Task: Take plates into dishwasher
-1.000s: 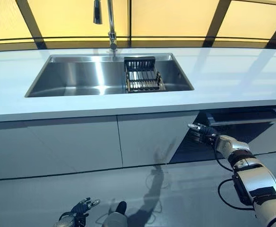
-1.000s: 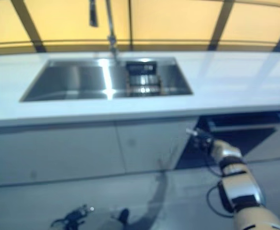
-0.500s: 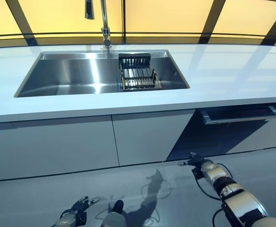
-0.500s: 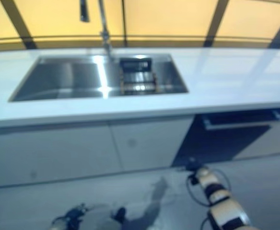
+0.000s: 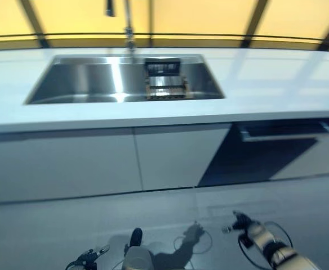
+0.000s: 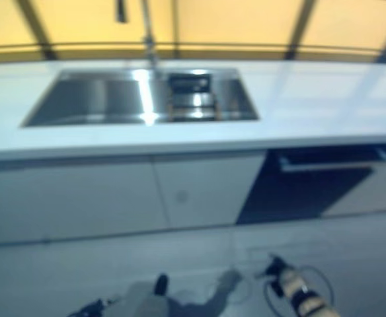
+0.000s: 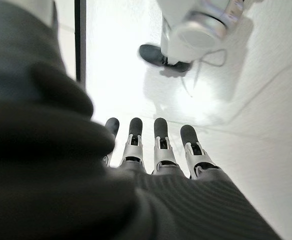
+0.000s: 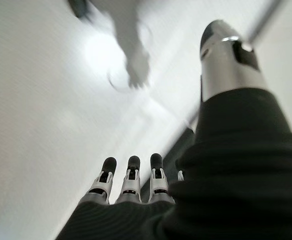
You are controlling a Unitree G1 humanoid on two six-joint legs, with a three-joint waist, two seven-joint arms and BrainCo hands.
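Now both hands low, empty | left hand (image 7: pixel 156 150) fingers straight | right hand (image 8: pixel 131 187) fingers straight | plates unseen; rack (image 5: pixel 165 84) in sink (image 5: pixel 85 84) | dishwasher (image 5: pixel 283 132) closed under table (image 5: pixel 277 79) | reach sink first, square up

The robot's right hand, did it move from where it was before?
Yes. The right hand has dropped from beside the dark closed dishwasher front under the white countertop to low over the grey floor, fingers straight.
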